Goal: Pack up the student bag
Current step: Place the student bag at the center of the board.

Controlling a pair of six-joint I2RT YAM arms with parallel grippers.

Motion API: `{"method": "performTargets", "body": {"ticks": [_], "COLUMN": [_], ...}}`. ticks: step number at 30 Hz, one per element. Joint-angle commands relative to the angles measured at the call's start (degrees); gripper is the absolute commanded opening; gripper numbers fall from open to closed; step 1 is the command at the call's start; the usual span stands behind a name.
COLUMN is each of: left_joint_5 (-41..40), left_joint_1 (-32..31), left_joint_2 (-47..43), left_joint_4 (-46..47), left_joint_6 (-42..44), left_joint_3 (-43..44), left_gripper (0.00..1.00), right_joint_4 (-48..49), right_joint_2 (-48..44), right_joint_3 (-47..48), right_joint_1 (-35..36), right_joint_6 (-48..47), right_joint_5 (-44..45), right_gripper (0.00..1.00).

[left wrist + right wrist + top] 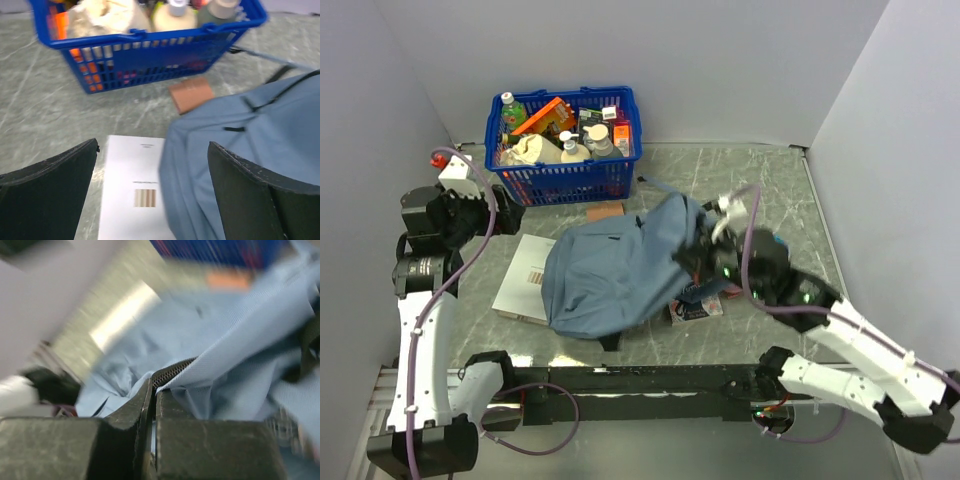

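The student bag [610, 270], a soft grey-blue backpack, lies crumpled mid-table, its right side lifted. It also shows in the left wrist view [250, 150] and the right wrist view [235, 340]. My right gripper [705, 252] is shut on the bag's fabric edge by its dark zipper [172, 371]; in the right wrist view the gripper [154, 390] has its jaws pressed together on the cloth. My left gripper [470, 215] is open and empty, above the table left of the bag; in its wrist view the gripper [152, 165] hangs over a white book [135, 195].
A blue plastic basket [565, 180] with bottles and packets stands at the back. The white book [525, 275] lies partly under the bag's left side. A brown card [605, 211] lies behind the bag, and a printed booklet [698, 309] lies under its right corner.
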Motion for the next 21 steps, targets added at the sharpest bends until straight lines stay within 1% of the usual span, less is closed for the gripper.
{"method": "performTargets", "body": {"ticks": [1,2,3,4,5,6,7,8,9,11,12,13,14,15,16,17,18,20,21], "left_joint_5": [9.5,10.6,11.7,12.4,12.6,12.6,11.9,11.5,11.0,6.8,5.3,4.3,2.5,1.8,1.6,1.1,0.7,-0.6,-2.3], "left_joint_1": [0.0,0.0,-0.3,-1.2,-1.9,-2.8,-5.2,-6.6,-10.2,-14.3,-18.4,-20.1,-21.7,-23.8,-24.6,-25.2,-26.5,-27.5,-28.0], "left_joint_2": [2.0,2.4,3.2,3.6,4.5,5.0,5.4,6.4,6.8,7.5,7.5,7.6,7.9,8.3,8.6,10.2,11.2,15.3,16.7], "left_joint_4": [-1.4,-1.7,-1.8,-1.7,-2.0,-2.4,-2.5,-2.9,-2.9,-1.6,-1.0,0.1,1.3,4.1,5.3,6.5,8.1,9.5,11.6], "left_joint_6": [2.4,2.9,4.2,4.7,5.0,7.4,7.9,9.0,9.7,10.7,11.1,11.2,11.1,11.0,11.0,11.3,11.7,12.7,12.8], "left_joint_3": [2.6,2.6,2.7,2.9,3.2,3.4,3.7,3.9,3.8,3.1,2.1,1.3,0.6,-0.8,-1.3,-1.6,-1.9,-1.7,-1.7], "left_gripper": [0.96,0.96,0.96,0.96,0.96,0.96,0.96,0.96,0.96,0.96,0.96,0.96,0.96,0.96,0.96,0.96,0.96,0.96,0.96], "right_joint_4": [-2.1,-3.6,-7.4,-9.1,-11.7,-15.8,-18.2,-20.1,-23.9,-26.4,-27.4,-28.3,-29.2,-30.5,-33.0,-34.3,-34.6,-31.6,-29.4], "right_joint_2": [-11.5,-12.6,-13.5,-14.3,-14.1,-13.8,-12.6,-11.9,-11.4,-10.9,-10.9,-11.0,-10.7,-10.3,-8.6,-7.6,-6.6,-3.0,-1.4], "right_joint_3": [-12.8,-16.3,-17.3,-17.9,-17.7,-17.0,-16.2,-14.0,-12.7,-8.7,-7.2,-5.9,-2.7,-0.8,1.2,4.6,5.8,6.4,6.1], "right_joint_1": [1.5,1.7,1.9,2.1,2.0,2.0,2.0,2.0,2.1,2.1,2.1,2.1,2.1,2.1,2.1,2.1,2.1,2.1,2.0], "right_joint_6": [12.0,13.3,15.4,16.1,16.8,17.2,17.2,17.2,17.2,17.2,17.1,16.9,16.6,16.9,17.0,17.6,17.3,15.2,14.2], "right_joint_5": [9.1,9.2,9.3,9.2,9.2,9.2,9.0,9.0,9.3,10.6,11.2,12.1,14.9,16.6,18.7,20.8,23.5,24.7,23.0], "right_gripper": [0.00,0.04,0.17,0.35,0.72,0.83,0.90,1.00,1.00,1.00,1.00,0.99,0.96,0.95,0.94,0.92,0.91,0.89,0.88]}}
